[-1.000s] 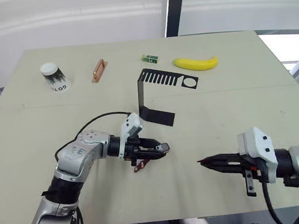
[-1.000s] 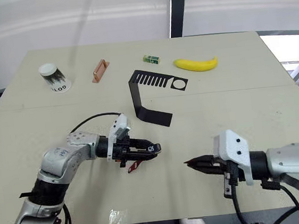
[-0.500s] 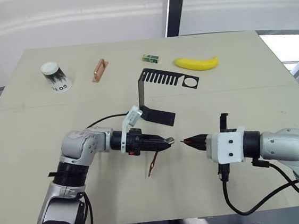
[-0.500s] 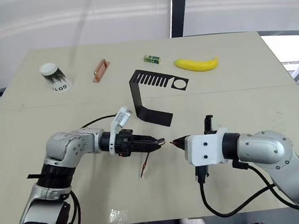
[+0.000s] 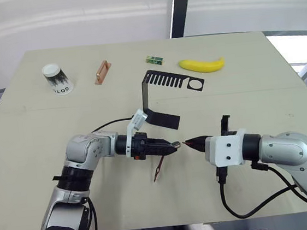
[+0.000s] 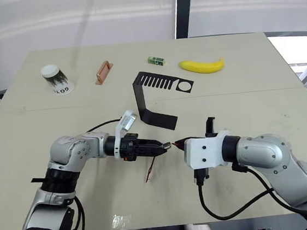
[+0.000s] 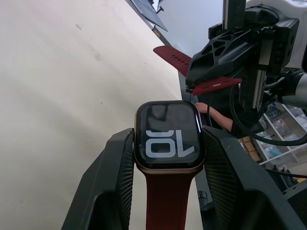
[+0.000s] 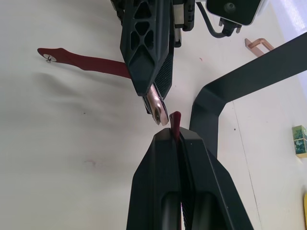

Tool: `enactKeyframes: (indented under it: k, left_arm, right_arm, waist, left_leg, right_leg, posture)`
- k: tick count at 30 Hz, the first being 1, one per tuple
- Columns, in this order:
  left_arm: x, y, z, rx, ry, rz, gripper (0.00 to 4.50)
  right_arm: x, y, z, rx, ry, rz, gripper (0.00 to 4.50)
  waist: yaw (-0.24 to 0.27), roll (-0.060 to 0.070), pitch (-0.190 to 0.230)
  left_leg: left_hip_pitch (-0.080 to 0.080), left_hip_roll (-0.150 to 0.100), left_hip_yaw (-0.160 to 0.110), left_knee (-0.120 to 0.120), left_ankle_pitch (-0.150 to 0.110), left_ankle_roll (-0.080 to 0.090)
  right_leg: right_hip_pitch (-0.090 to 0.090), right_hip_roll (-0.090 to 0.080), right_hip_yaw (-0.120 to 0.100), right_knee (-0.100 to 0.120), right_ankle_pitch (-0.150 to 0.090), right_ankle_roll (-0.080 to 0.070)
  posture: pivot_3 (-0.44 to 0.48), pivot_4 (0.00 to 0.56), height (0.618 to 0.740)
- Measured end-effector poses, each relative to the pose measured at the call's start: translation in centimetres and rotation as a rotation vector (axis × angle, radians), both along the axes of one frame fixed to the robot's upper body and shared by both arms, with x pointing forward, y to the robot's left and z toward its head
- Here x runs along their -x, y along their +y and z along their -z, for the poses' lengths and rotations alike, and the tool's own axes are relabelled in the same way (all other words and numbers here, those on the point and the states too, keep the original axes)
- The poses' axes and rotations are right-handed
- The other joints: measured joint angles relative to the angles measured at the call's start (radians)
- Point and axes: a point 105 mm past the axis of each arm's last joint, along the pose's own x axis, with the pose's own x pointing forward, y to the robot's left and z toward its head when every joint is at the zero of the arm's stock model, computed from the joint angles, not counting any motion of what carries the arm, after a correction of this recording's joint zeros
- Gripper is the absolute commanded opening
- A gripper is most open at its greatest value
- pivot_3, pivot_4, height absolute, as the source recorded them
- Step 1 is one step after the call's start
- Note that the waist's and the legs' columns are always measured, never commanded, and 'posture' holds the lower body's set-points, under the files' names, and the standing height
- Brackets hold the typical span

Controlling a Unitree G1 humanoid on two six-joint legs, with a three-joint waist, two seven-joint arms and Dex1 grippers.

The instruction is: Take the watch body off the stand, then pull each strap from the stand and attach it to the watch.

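Above the table's middle, my left gripper (image 5: 169, 145) is shut on the watch body (image 7: 169, 136), whose black face shows between the fingers. One dark-red strap (image 5: 158, 169) is attached to it and hangs down toward the table. My right gripper (image 5: 192, 142) is shut on the other dark-red strap (image 8: 175, 120). That strap's end sits right at the watch's free end (image 8: 156, 109), and I cannot tell whether they touch. The black stand (image 5: 155, 94) stands upright just behind both grippers.
Along the far side of the table lie a banana (image 5: 201, 65), a small green box (image 5: 154, 59), a copper handle (image 5: 102, 72) and an upside-down paper cup (image 5: 56, 79). Cables trail from both wrists.
My right gripper moved farther from the table's front edge and to the left until its strap end met the watch. My left gripper lifted and levelled, letting the attached strap hang.
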Motion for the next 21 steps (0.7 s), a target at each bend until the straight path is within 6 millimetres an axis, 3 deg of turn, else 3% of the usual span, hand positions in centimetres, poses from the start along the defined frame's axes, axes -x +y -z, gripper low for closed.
enactKeyframes:
  k: [21]
  left_arm:
    - [-0.50, -0.18, -0.03, 0.013, 0.012, -0.026, 1.61]
  right_arm:
    - [0.01, -0.39, 0.25, 0.022, -0.004, 0.013, 0.00]
  waist:
    - [0.000, 0.000, 0.000]
  left_leg:
    - [0.000, 0.000, 0.000, 0.000, 0.000, 0.000]
  right_leg:
    - [0.000, 0.000, 0.000, 0.000, 0.000, 0.000]
  posture:
    - [0.000, 0.150, 0.740]
